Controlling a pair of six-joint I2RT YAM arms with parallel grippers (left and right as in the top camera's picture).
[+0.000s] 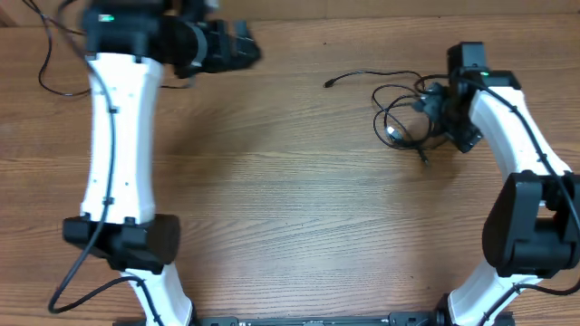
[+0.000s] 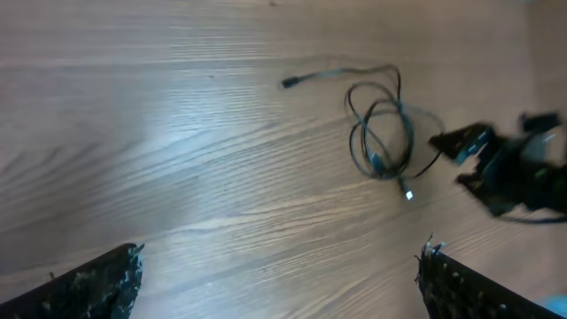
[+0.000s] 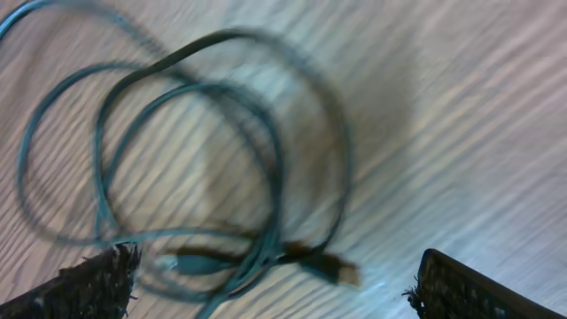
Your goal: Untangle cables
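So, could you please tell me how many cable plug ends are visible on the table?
3 plug ends: one ends the strand trailing left of the cables; one lies inside the loops; one sticks out below them. Others may be hidden.

Table [image 1: 299, 208]: light brown wood with fine darker grain in long streaks. It showed a pale sheen patch in the left wrist view.

Cables [image 1: 403, 113]: thin and black from overhead. They read as a blurred dark blue-grey in the right wrist view [image 3: 221, 159].

Plug [image 2: 407, 193]: bright silver-white tip against the dark cord.

Left arm [image 1: 118, 136]: white shell, black joints, and a black wire along the shell. Small green light [image 1: 107, 17] near its top.

Right arm [image 1: 507, 118]: the same white shell with black joints.

Left gripper [image 1: 240, 47]: mostly black, with pale-speckled finger edges.

Right gripper [image 3: 275, 288]: matt black fingers [image 3: 84, 288] with rough, pale-speckled edges.
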